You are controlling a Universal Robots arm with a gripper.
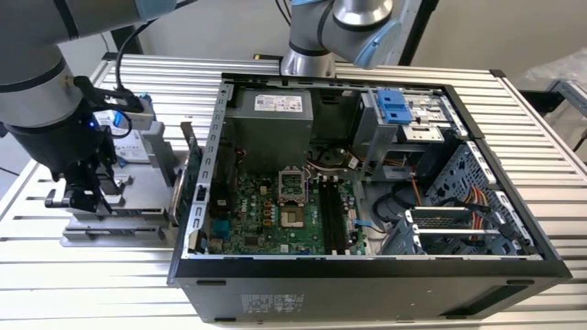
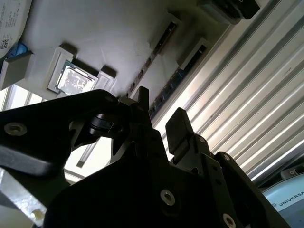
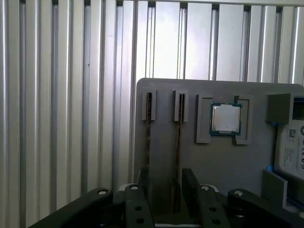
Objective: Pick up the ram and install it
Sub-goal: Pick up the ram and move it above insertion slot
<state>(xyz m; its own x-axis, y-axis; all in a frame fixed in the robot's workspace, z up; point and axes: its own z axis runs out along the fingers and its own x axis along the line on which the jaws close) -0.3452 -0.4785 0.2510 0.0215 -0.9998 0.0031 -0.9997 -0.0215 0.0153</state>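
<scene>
Ram (image 3: pixel 179 133) not lifted: it sits in its tray (image 3: pixel 213 161) on the bench (image 3: pixel 71 95). Your end effector (image 3: pixel 166 179) hovers over it, fingers apart, empty. Motherboard slots (image 1: pixel 330 216) stand unfilled.

Computer case (image 1: pixel 367 289) at desk (image 1: pixel 82 289) centre; tray (image 1: pixel 110 234) beside it, toward the exterior view's left edge. In tray: two ram sticks (image 3: pixel 148 135) side by side, then processor (image 3: pixel 225 118), then hard drive (image 3: pixel 292 147).

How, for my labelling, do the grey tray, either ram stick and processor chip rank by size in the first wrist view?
1. grey tray
2. ram stick, by length
3. processor chip; by area, those two look close.
</scene>
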